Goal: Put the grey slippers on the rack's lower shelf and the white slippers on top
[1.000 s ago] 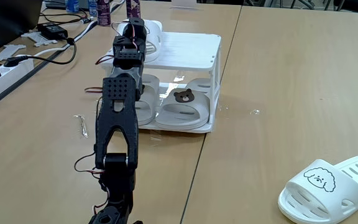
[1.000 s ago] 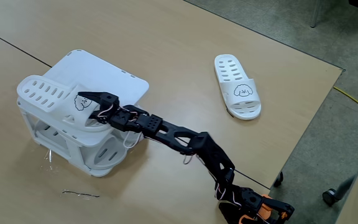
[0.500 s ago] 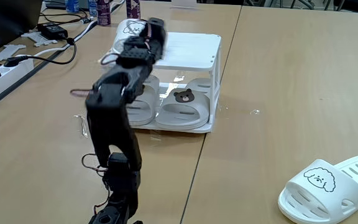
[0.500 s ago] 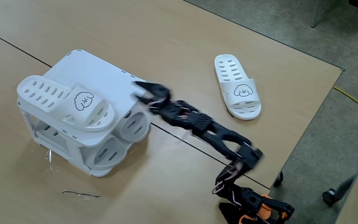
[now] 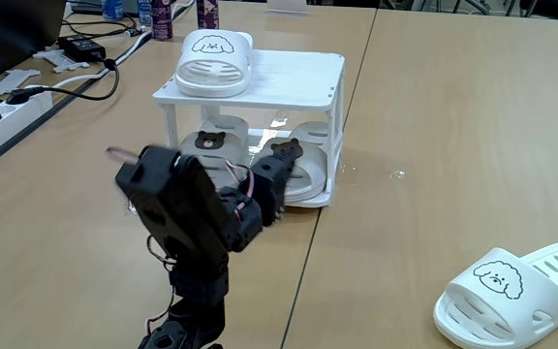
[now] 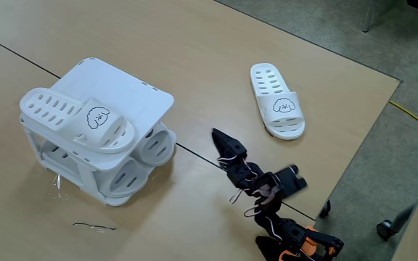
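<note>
Rack [image 6: 133, 87] on wooden table [image 5: 453, 126]; cables, power strip [image 5: 8, 102] beside; pincer [image 6: 218, 136] seemingly empty.

Black plastic arm [image 5: 187, 208], red and white wires, orange base [image 6: 307, 243]

glossy white plastic rack [image 5: 298, 78], matt wood-grain table [image 5: 434, 145].

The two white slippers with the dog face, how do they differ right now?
One white slipper lies on the rack, on its flat top; the other white slipper lies on the bare table, away from the rack. In a fixed view the racked one shows its toe opening, while the table one lies angled sideways. Both carry the same curly dog face and slotted vents.
</note>
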Available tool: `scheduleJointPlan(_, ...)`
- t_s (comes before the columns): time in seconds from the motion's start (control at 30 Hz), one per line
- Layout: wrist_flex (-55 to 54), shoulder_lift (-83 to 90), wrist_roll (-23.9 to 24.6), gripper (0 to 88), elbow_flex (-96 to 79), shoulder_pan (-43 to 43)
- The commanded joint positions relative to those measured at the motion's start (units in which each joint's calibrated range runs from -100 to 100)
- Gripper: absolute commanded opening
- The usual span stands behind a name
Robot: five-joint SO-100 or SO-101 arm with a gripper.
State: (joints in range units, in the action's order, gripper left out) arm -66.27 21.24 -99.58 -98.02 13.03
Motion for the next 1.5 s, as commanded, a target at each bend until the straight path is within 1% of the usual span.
scheduleJointPlan(0.0, -13.72, -20.69, -0.42, 0.7, -0.17, 12.54)
scheduleJointPlan(0.13, -23.04, -35.08, -0.42, 0.8, 2.35, 25.45)
scheduleJointPlan(0.2, -24.33, -38.86, -0.42, 1.5, 6.05, 32.11)
scheduleJointPlan(0.23, -24.33, -39.87, -0.42, 4.6, 7.86, 34.58)
scheduleJointPlan(0.27, -24.33, -40.29, -0.42, 9.6, 9.84, 36.47)
scheduleJointPlan(0.3, -24.33, -40.46, -0.42, 14.5, 11.92, 37.87)
scheduleJointPlan(0.37, -24.24, -40.63, -0.42, 21.0, 16.61, 39.60)
scheduleJointPlan(0.43, -23.98, -41.81, -0.42, 23.2, 22.11, 39.93)
scheduleJointPlan(0.57, -23.90, -49.13, -0.42, 30.1, 32.94, 39.52)
scheduleJointPlan(0.63, -23.64, -52.92, -0.42, 32.0, 38.44, 39.52)
scheduleJointPlan(0.73, -22.78, -58.81, -0.42, 32.0, 48.45, 39.35)
scheduleJointPlan(0.83, -16.74, -61.50, -0.42, 32.0, 57.56, 39.35)
scheduleJointPlan(1.0, 0.35, -66.13, -0.42, 32.0, 77.86, 38.78)
scheduleJointPlan(1.13, 8.80, -69.32, -0.42, 30.6, 87.51, 37.30)
scheduleJointPlan(1.17, 9.49, -69.91, -0.42, 26.8, 88.78, 36.80)
scheduleJointPlan(1.2, 10.10, -70.42, -0.42, 18.7, 89.95, 36.06)
scheduleJointPlan(1.23, 10.61, -70.50, -0.42, 7.6, 90.76, 35.16)
scheduleJointPlan(1.27, 11.56, -69.91, -0.42, 0.0, 91.84, 34.25)
scheduleJointPlan(1.3, 11.91, -69.49, -0.42, 2.6, 93.29, 33.76)
scheduleJointPlan(1.37, 14.76, -65.54, -0.42, 0.4, 95.99, 33.43)
scheduleJointPlan(1.47, 26.92, -54.94, -0.42, 0.7, 98.07, 33.43)
